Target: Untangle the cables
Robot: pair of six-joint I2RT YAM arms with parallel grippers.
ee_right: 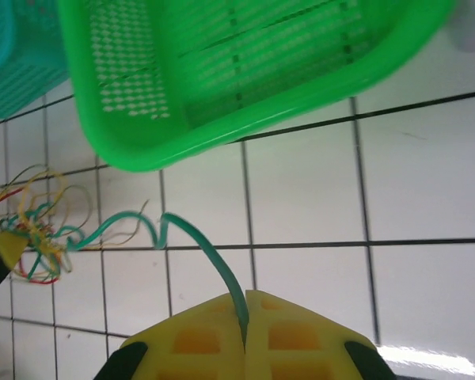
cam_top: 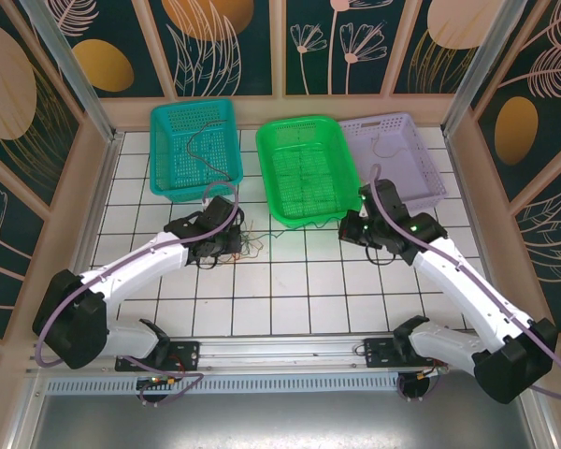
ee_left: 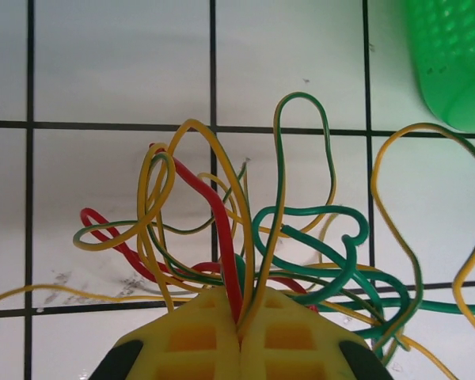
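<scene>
I see a white tiled worktop (cam_top: 290,290) from above, with a green basket (cam_top: 265,164) at the middle of its far side. A teal basket (cam_top: 194,106) sits to the left of the green basket and a purple basket (cam_top: 432,159) sits close against its right side.

The cables (cam_top: 250,245) hang in a small tangle above the tiles, just in front of the green basket's near left corner.

My left pincer (cam_top: 226,243) is at that tangle. In its wrist view the left pincer (ee_left: 240,321) has its yellow fingers pressed together. A red strand and some yellow strands of the cables (ee_left: 222,229) are pinched in the seam. Green and yellow loops fan out beyond it above the tiles toward the green basket (ee_left: 451,63).

My right pincer (cam_top: 348,231) is in front of the green basket's near right corner. In its wrist view the right pincer (ee_right: 245,317) is closed tight on one green cable (ee_right: 198,237). That strand curls away above the tiles in front of the green basket's (ee_right: 245,127) near rim and joins the cables (ee_right: 32,229).
</scene>
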